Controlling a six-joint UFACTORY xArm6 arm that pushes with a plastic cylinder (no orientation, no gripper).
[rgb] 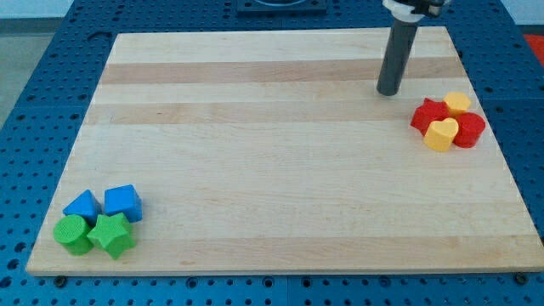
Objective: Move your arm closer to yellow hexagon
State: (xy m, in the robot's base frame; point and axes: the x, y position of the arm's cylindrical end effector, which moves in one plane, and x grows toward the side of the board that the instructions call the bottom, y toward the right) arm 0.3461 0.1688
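Down at the view's bottom left, 4 blocks sat bunched in a little pack by the corner of the wooden board [280, 195]. There was a green cylinder [72, 234], a green star [112, 235], a blue triangle [82, 205] and a blue cube [122, 202]. They touched each other and were close to the board's bottom and left edges. They were far from the job, so I judged they could be left alone.

The whole middle of the board was bare wood. That left lots of room to slide.

Up at the view's right, 4 more blocks huddled near the right edge. A yellow heart [440, 134] was in front, a red cylinder [468, 130] was beside it, and a red star [427, 114] was on their left. The yellow hexagon [457, 103] sat at the back of this pack, touching the red ones.

My tip [389, 92] rested on the board just left of that pack, near the red star and a bit farther up the view. It touched no block. It was only a plain rod, with nothing to open or close and nothing held.

I judged the way to the hexagon was open along the top of the pack, with only a short slide to the right. The right edge was close behind it, so a hard bump might shove blocks off.
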